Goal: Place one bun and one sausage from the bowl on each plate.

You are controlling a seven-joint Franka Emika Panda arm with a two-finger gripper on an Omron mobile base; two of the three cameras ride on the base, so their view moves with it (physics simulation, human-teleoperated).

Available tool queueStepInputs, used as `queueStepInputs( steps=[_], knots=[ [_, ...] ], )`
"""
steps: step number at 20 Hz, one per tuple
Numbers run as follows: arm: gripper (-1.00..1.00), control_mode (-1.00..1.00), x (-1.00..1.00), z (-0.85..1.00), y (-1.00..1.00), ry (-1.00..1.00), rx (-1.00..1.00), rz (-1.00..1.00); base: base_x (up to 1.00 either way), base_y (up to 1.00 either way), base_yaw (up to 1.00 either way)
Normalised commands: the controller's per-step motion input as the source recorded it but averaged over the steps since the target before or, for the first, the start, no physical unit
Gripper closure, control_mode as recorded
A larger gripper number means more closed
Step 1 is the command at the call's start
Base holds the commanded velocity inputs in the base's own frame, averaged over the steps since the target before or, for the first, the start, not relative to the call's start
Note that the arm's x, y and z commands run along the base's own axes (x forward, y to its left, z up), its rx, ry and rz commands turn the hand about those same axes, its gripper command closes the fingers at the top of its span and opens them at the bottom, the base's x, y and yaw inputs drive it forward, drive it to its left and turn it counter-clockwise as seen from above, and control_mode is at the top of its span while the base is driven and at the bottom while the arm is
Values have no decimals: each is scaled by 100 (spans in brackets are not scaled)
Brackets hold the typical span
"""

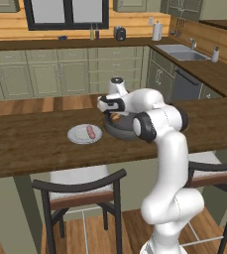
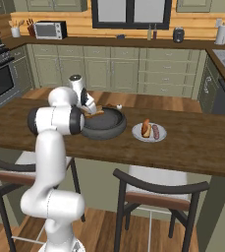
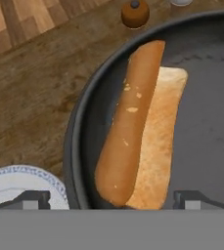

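Spread wide, holding nothing, tool (image 3: pixel 111 199) hovers over 1 long tan bun (image 3: pixel 138 127) in dark bowl (image 3: pixel 84 122).

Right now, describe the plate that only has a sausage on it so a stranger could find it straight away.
Start at the long dark wooden counter with chairs tucked under it, and find the wide dark bowl beneath the robot's gripper. The plate lies just beside that bowl, pale and round, smaller than it. It carries one reddish sausage and no bun, unlike the other plate, which holds both.
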Motion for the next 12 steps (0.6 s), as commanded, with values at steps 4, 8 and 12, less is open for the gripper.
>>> queueStepInputs(
  steps=[4, 8, 12],
  knots=[
    [-100, -100, 32, -8, 0, 9, 1, 0, 0, 0, 0],
    [-100, -100, 15, -23, 0, 9, 2, 0, 0, 0, 0],
    [-100, -100, 0, -24, 0, 4, 0, 0, 0, 0, 0]
  ],
)
